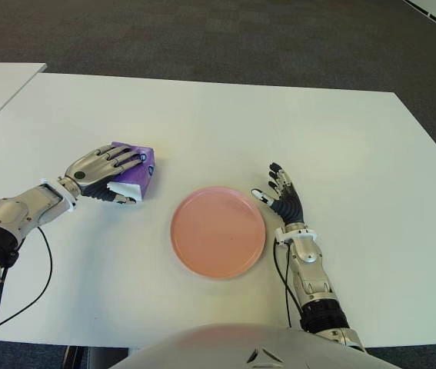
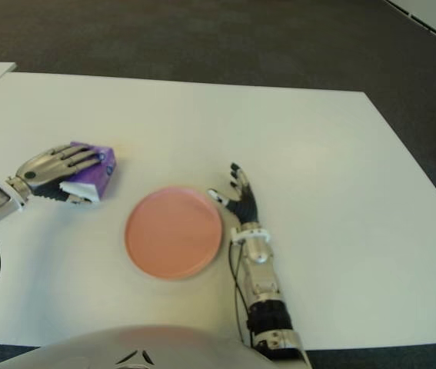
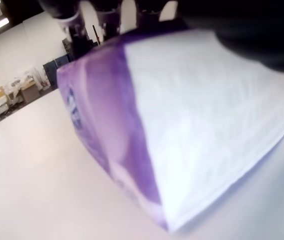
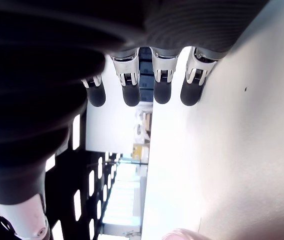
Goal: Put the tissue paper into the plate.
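One purple-and-white tissue paper pack [image 1: 131, 175], under my open left hand [image 1: 104, 171].
Round pink plate [image 1: 218, 231] lies right, nearer; right hand [image 1: 284, 197] spread, idle beside it.

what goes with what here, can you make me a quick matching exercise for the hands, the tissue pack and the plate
Column one:
1. left hand
2. right hand
3. tissue paper pack
4. plate

Column two:
A. pink, nothing in it, between the two hands
B. purple and white, on the table left of the plate
C. fingers open over the pack
D. fingers spread, holding nothing, beside the plate's right edge

Pairs: 1-C, 2-D, 3-B, 4-A
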Robot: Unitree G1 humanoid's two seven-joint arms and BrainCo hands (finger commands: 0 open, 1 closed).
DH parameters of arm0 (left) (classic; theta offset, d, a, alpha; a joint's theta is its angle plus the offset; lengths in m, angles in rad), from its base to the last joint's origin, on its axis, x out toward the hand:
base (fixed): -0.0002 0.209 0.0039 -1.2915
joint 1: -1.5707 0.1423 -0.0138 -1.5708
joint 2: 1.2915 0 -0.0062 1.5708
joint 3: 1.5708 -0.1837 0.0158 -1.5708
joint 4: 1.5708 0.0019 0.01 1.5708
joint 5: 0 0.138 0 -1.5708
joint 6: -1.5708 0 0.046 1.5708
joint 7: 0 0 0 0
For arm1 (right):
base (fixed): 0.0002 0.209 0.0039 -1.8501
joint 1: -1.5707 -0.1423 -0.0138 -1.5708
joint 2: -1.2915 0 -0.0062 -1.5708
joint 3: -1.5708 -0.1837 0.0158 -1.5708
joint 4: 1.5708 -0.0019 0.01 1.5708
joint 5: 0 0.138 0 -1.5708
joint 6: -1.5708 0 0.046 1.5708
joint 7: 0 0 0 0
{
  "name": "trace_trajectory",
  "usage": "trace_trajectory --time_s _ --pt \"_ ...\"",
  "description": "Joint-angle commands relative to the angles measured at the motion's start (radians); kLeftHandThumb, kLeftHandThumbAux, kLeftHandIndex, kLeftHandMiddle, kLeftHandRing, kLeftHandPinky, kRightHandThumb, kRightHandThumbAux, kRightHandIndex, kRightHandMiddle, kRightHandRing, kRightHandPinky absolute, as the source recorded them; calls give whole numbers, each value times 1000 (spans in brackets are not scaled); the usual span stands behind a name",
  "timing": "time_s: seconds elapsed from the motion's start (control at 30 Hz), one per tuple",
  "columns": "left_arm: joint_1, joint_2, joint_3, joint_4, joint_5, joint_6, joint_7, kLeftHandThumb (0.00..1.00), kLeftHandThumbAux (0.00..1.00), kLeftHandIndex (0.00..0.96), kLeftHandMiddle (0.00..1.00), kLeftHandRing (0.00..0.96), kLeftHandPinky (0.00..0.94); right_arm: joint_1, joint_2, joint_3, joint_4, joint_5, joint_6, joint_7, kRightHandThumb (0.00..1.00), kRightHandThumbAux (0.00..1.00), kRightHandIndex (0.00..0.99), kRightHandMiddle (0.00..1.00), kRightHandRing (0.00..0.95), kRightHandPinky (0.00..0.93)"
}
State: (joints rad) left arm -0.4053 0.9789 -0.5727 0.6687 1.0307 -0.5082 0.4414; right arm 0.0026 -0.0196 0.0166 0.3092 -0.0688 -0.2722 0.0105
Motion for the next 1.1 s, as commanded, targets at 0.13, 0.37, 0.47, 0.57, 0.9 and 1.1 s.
trace_trajectory --time_s 0.13,0.37,0.47,0.57,0.9,1.1 --pt "35 -54 -77 61 83 5 63 324 203 0 0 0 0 57 -5 -8 25 11 60 3 138 729 4 30 32 68" --pt "12 -80 -117 127 114 32 160 296 239 0 0 0 0 61 -9 -8 17 11 61 6 142 731 4 31 34 70" --pt "0 -87 -139 147 135 51 206 280 258 0 0 0 0 62 -10 -9 16 13 59 9 140 734 4 32 34 72" --pt "-11 -92 -164 163 167 81 258 268 273 0 0 0 0 62 -10 -11 15 14 60 10 139 737 4 32 34 72" --pt "-44 -120 -235 229 244 213 393 107 421 0 0 0 0 61 -9 -14 17 18 54 14 140 741 5 31 33 72" --pt "-52 -155 -251 289 239 273 476 41 524 0 0 0 0 61 -10 -14 15 17 57 16 147 741 8 33 34 73"
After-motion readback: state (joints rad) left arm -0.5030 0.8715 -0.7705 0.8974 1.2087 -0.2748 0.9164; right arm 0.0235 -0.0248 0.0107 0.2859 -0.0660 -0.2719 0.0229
